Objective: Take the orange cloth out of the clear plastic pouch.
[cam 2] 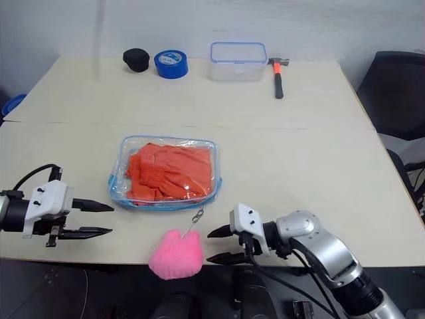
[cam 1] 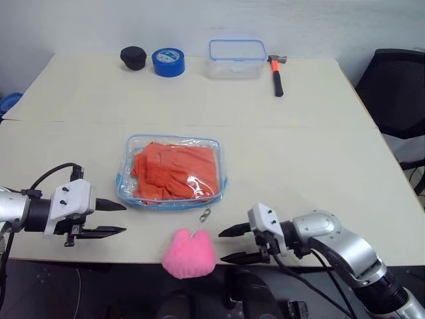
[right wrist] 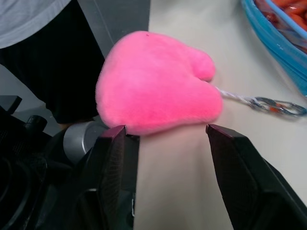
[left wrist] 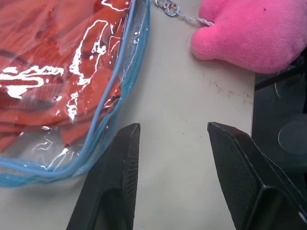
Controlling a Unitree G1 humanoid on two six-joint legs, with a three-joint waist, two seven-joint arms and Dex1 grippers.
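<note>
While cloth [cam 1: 176,171] sits sealed in pouch [cam 1: 127,151], both grippers, left [cam 1: 109,218] and right [cam 1: 235,243], gape empty. Pouch: slick, floppy, light; pinch zipper edge.

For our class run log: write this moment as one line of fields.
cloth: inside pouch, on table | left hand: open, beside pouch, empty | right hand: open, beside pink plush, empty | step: removal not begun
</note>
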